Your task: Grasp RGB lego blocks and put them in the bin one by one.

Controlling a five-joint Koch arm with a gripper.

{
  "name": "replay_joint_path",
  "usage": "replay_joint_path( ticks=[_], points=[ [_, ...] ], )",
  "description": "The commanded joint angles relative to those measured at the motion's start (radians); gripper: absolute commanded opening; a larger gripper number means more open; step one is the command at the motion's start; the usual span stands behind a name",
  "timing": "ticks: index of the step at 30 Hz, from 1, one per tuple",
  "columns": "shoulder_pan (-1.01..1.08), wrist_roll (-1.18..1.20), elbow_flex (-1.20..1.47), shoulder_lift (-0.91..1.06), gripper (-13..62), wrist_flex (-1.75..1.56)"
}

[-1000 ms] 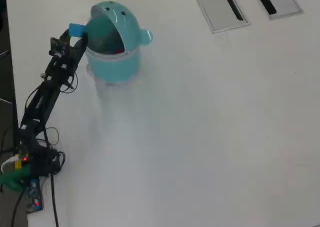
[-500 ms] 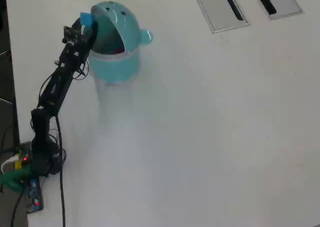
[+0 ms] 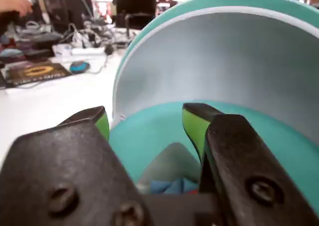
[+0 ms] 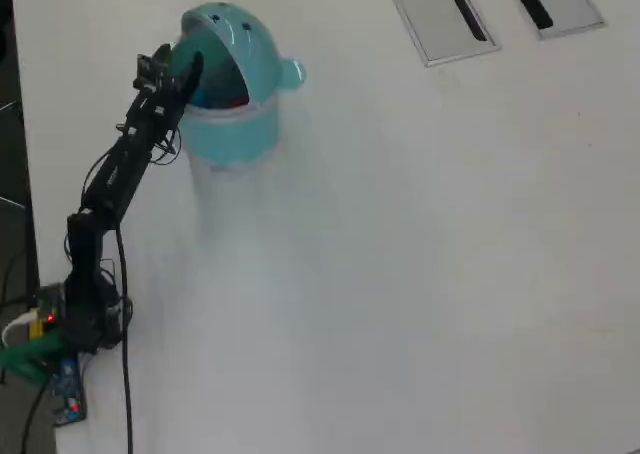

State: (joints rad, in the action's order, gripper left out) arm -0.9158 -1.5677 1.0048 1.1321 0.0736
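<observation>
The light-teal bin (image 4: pixel 240 124) stands at the far left of the white table with its domed lid (image 3: pixel 224 56) flipped open. My gripper (image 3: pixel 144 117) hovers at the bin's mouth, open and empty, its green-padded fingertips (image 3: pixel 192 124) spread apart. In the overhead view the gripper (image 4: pixel 188 69) is at the bin's left rim. Inside the bin I see a blue block (image 3: pixel 167 186) and a bit of red beside it (image 3: pixel 191 188); red also shows inside from above (image 4: pixel 237 101). The yellow-green block is hidden.
Two flat grey slotted panels (image 4: pixel 440 14) lie at the table's far edge. The arm's base (image 4: pixel 60 334) is at the front left corner. In the wrist view, cables and clutter (image 3: pixel 75 39) lie beyond the bin.
</observation>
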Motion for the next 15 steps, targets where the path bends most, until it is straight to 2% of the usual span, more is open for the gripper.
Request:
replay_joint_path(
  ticks=[1, 15],
  points=[
    [-0.012, 0.0, -0.043, 0.072, 27.1, -0.037],
    [0.037, 0.077, 0.353, 0.403, 27.0, -0.124]
  ],
)
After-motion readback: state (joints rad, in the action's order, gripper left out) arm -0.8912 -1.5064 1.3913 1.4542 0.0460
